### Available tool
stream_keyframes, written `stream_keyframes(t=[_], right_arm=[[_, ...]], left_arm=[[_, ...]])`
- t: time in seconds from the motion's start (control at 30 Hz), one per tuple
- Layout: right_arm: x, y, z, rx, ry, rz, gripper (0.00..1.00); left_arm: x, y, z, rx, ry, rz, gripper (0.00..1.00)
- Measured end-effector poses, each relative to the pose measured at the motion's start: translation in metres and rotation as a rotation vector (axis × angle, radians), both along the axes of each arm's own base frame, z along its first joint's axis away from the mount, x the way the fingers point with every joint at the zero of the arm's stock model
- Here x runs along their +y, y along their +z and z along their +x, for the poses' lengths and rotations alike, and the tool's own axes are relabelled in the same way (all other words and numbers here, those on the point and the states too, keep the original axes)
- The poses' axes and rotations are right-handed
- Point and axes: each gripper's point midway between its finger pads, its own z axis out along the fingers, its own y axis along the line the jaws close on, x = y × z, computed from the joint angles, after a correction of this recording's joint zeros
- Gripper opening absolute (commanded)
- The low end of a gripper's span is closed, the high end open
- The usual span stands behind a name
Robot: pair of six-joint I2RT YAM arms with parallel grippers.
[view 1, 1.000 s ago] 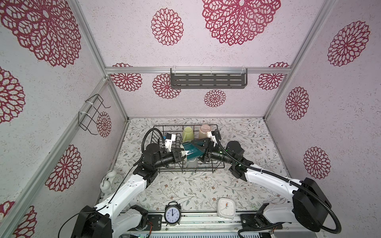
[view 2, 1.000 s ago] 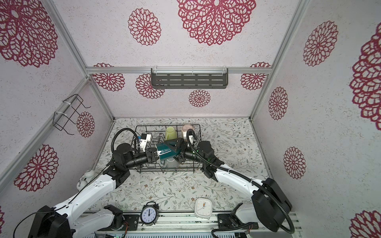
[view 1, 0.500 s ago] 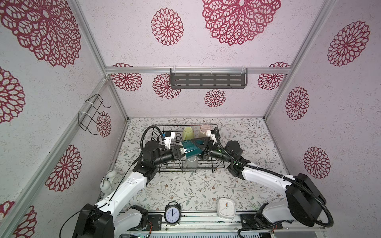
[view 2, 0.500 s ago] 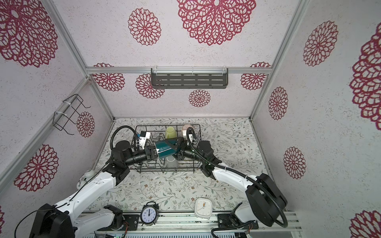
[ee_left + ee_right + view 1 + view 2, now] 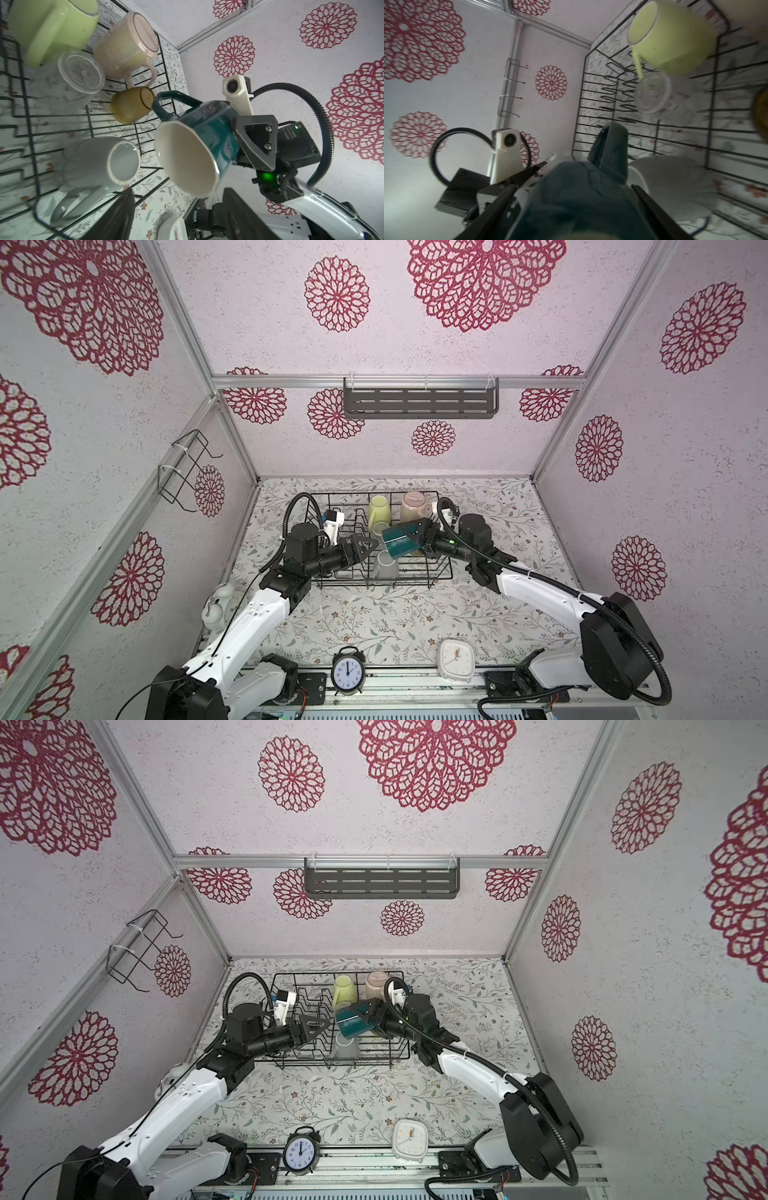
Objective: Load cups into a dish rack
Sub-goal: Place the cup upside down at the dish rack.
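A floral-print tabletop sits inside a booth of pale walls stamped with red medallions, and the black wire dish rack stands toward its back. 5 cups are already in the rack: yellow-green mug, pink mug, clear glass, amber tumbler and grey mug. The right gripper clamps the dark teal mug by its base end, holding it sideways above the rack, directly over the grey mug. The left gripper is spread wide and empty, just beside the teal mug's rim. The glazed wall could slip in that short grip. Lowering the mug could strike the grey mug or the tumbler, and the handle might snag a wire.
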Motion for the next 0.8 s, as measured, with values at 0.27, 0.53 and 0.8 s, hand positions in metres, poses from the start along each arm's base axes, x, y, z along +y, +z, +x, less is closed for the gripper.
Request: stream_keyframes(t=[0.27, 0.53, 0.8], right_arm=[[-0.019, -0.005, 0.005, -0.252, 0.099, -0.382, 0.66], [-0.034, -0.011, 0.004, -0.423, 0.198, -0.636, 0.66], [-0.05, -0.045, -0.002, -0.395, 0.225, -0.759, 0.64]], left_arm=[[0.026, -0.012, -0.006, 0.029, 0.089, 0.105, 0.72], [0.038, -0.019, -0.01, 0.059, 0.128, 0.139, 0.72], [0.044, -0.024, -0.011, 0.072, 0.139, 0.158, 0.72]])
